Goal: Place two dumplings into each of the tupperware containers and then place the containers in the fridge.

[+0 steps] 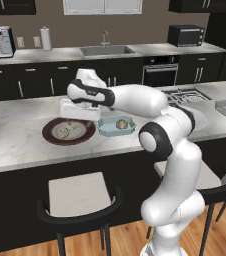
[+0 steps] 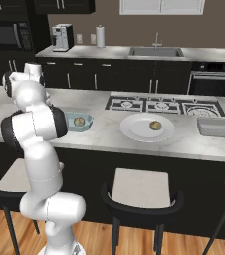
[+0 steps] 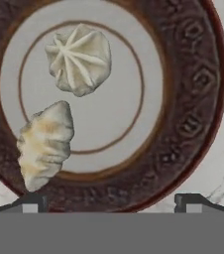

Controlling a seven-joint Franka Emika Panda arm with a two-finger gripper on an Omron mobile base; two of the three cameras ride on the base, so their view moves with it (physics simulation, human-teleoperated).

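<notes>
Above the dark-rimmed plate (image 1: pixel 68 131) the gripper (image 3: pixel 111 201) hangs, looking straight down on it, and the jaws stand wide apart with nothing between them. Two dumplings lie on this plate: a round pleated one (image 3: pixel 78 59) near the middle and a long folded one (image 3: pixel 45 144) close to the rim, apart from each other. Just beside the plate on the table (image 1: pixel 15 145) stands the light blue container (image 1: pixel 116 126), and it seems to hold one dumpling (image 1: pixel 120 123) already. The clear greyish container (image 2: pixel 217 126) stands well apart at the far end, past the white plate (image 2: pixel 147 127) that carries one more dumpling (image 2: pixel 156 125). I judge that the filling step is in hand and the blue tub needs its second piece. The next move, I think, calls for lowering the jaws around one dumpling on the dark plate, centred on it, then closing gently because such a soft lump may slip or roll.
</notes>
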